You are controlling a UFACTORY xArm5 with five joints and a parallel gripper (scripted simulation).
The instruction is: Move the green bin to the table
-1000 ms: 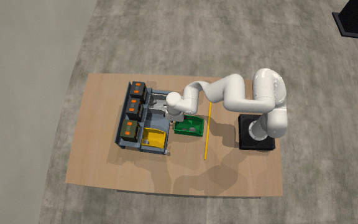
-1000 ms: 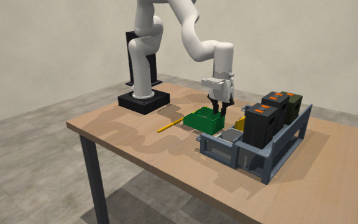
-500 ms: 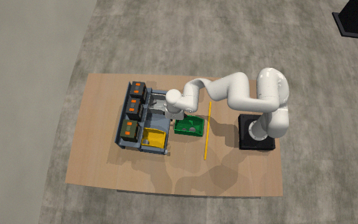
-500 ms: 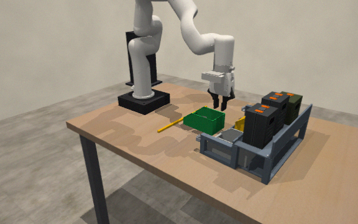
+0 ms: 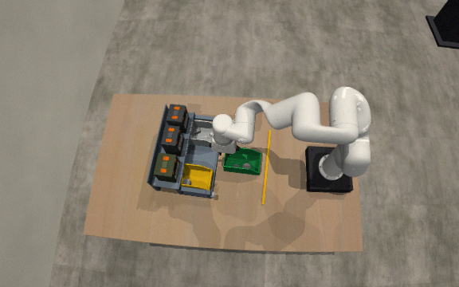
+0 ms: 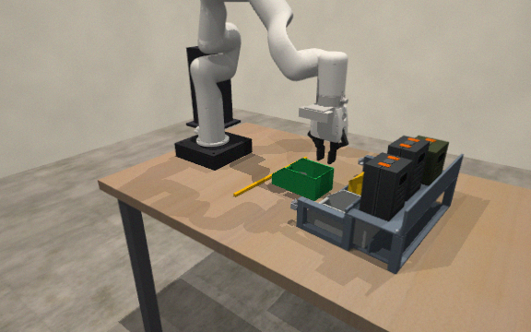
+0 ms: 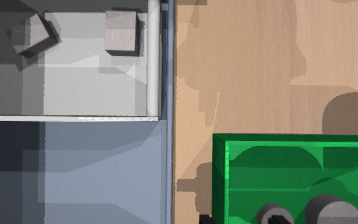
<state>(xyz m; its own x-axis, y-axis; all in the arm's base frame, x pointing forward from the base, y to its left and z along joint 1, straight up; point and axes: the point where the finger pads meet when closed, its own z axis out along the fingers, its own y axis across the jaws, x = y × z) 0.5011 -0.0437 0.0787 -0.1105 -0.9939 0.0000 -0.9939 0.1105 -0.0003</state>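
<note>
The green open bin (image 5: 242,161) stands upright on the table, just in front of the shelf (image 5: 183,155); it also shows in the exterior view (image 6: 303,178). In the wrist view the green bin (image 7: 300,180) holds two grey cylinders (image 7: 325,210). My gripper (image 6: 326,156) hangs a little above the bin's shelf-side rim, fingers apart, holding nothing. The yellow bin (image 5: 198,176) and the grey bin (image 5: 202,131) stand on the shelf. The grey bin (image 7: 70,60) holds two grey blocks.
Two black boxes (image 5: 176,113) (image 5: 170,138) and an olive one (image 5: 165,167) stand along the shelf's back row. A thin yellow rod (image 5: 266,167) lies on the table between the green bin and the robot base (image 5: 328,169).
</note>
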